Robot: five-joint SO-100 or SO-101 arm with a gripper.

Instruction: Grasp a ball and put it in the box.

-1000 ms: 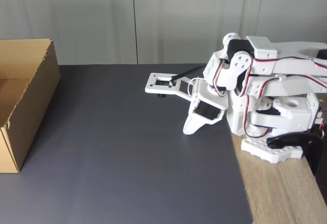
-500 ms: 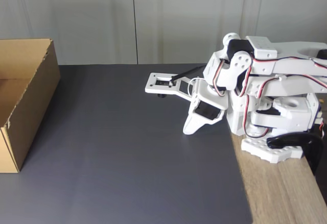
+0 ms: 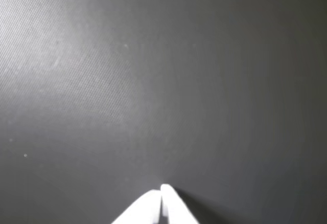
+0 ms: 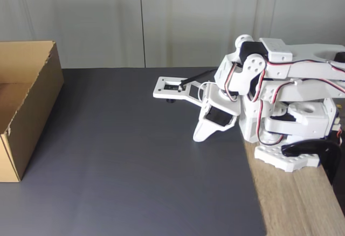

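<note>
Arm (image 4: 280, 85) folded low at the right edge of the bench (image 4: 135, 155), base on the bare wood strip beside the dark mat (image 3: 153, 81). Jaws (image 4: 199, 134) point nearly level over the mat near that edge; in the wrist view the two white tips (image 3: 161, 203) meet with nothing between them, so the jaws are clenched and empty.

Box (image 4: 24, 106): open cardboard, at the left edge of the bench, well apart from the arm. What can be seen of its inside is bare cardboard; the rest of its floor is cut off by the picture's edge.

Ball: no ball lies on the mat in the fixed view or the wrist view. It may rest in the hidden part of the box, or it may lie outside both views. The folded arm and empty jaws fit either case: a ball awaiting pickup, or one already dropped in the box.

Guidance, as judgement only: locate the ball before any reach. If a grasp is due, release the jaws wide ahead of descent, centre the ball between the tips, and close gently, since a ball will roll from an off-centre pinch. Carry it high enough to pass the box wall.
</note>
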